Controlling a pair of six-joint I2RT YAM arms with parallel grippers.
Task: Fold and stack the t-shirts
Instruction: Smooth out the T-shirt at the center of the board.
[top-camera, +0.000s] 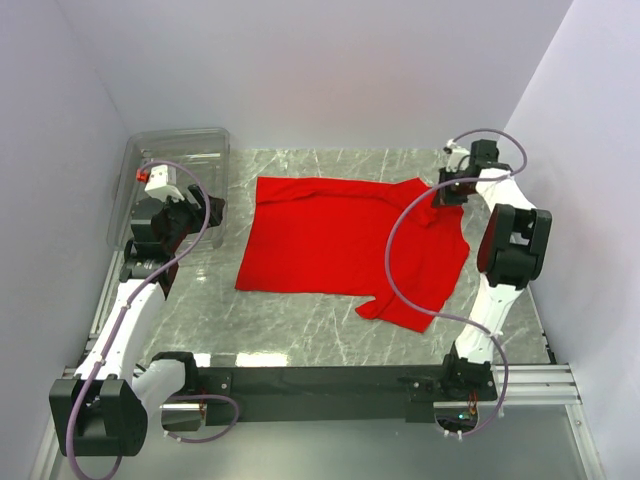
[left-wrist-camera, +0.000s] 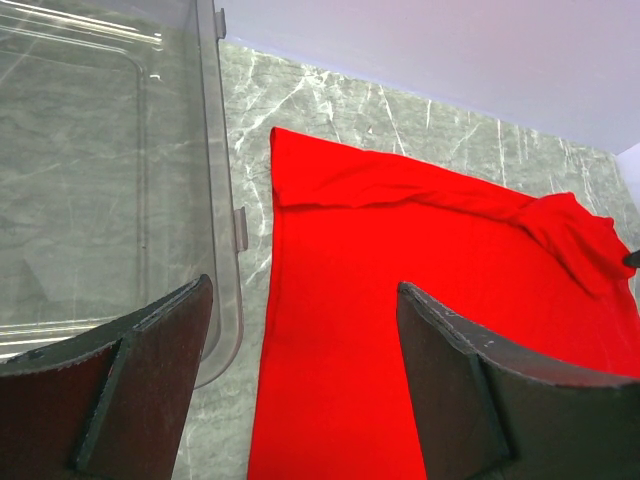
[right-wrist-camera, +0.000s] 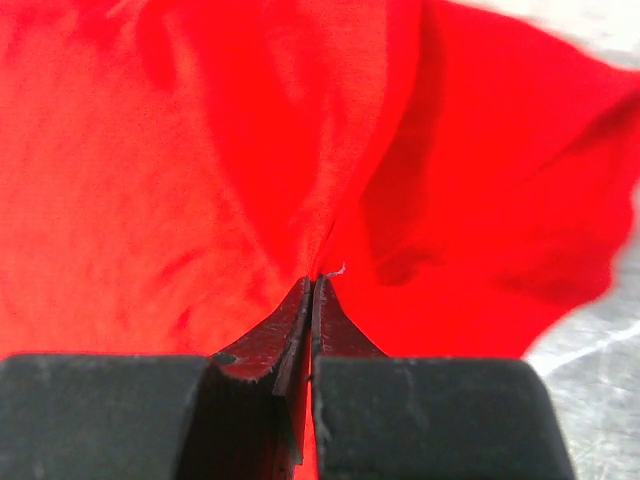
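At two o'clock on the grey marbled table (top-camera: 300, 330), the right pincer (right-wrist-camera: 312, 283) pinches the plain bright red cloth t-shirt (top-camera: 340, 245), which lies mostly flat with its far edge folded over, while the left pincer (top-camera: 198, 213) hangs spread.

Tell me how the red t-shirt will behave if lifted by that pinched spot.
Likely floppy: the red t-shirt puckers into soft ridges where the right gripper pinches it, so the rest should hang limp. Probably light for its spread: thin cloth lying flat on the table. Pushed, it would probably bunch rather than slide whole.
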